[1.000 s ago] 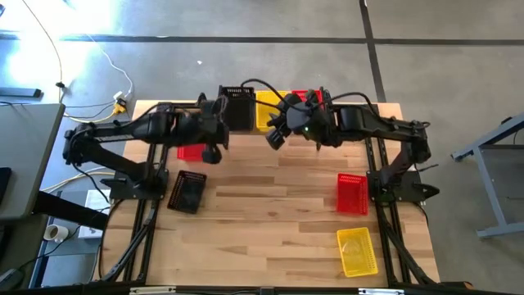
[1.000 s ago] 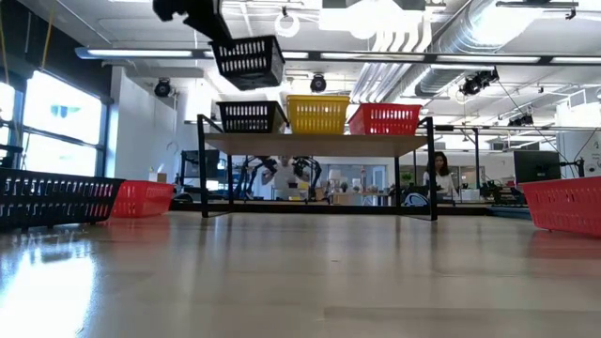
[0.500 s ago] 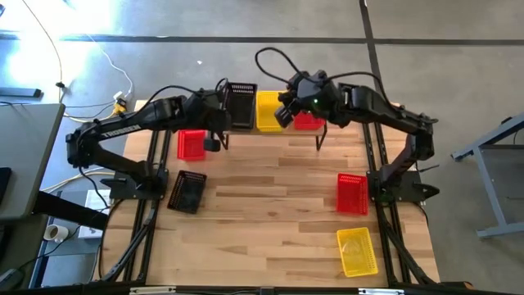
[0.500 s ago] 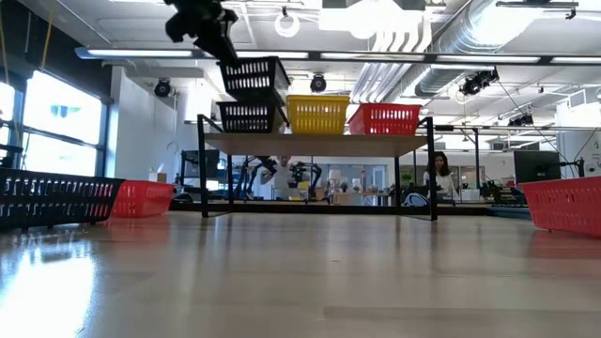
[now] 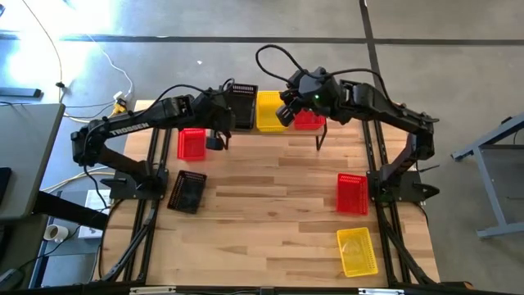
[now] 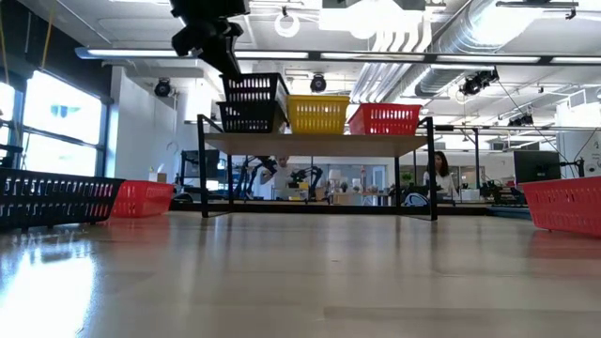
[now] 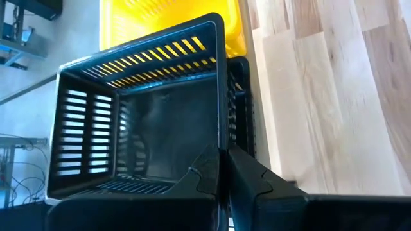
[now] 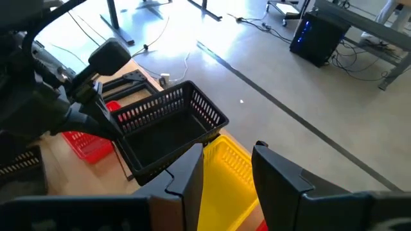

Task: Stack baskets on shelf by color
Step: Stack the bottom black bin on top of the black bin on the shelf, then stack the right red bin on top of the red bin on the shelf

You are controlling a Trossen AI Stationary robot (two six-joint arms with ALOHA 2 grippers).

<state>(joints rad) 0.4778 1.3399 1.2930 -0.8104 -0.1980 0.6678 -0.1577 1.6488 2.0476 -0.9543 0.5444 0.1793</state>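
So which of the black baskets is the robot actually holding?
The upper black basket, pinched by the left hand above the shelf's other black one; the third lies loose on the table.

Bright even daylight, sun glare whitening the concrete floor (image 5: 49,20) beyond the worktop (image 5: 270,213), ceiling strip lights (image 6: 470,58) above the shelf (image 6: 317,142), soft sheen and blur on the near worktop, faint shadows

On the shelf (image 6: 319,143) at the tabletop's 12 o'clock edge sit a black basket (image 6: 246,116), a yellow basket (image 6: 317,114) and a red basket (image 6: 384,118). A tilted second black basket (image 6: 254,88) is nested partly into the first. Loose baskets: red (image 5: 191,144) and black (image 5: 187,192) toward 9 o'clock, red (image 5: 352,194) and yellow (image 5: 357,251) toward 4 o'clock.
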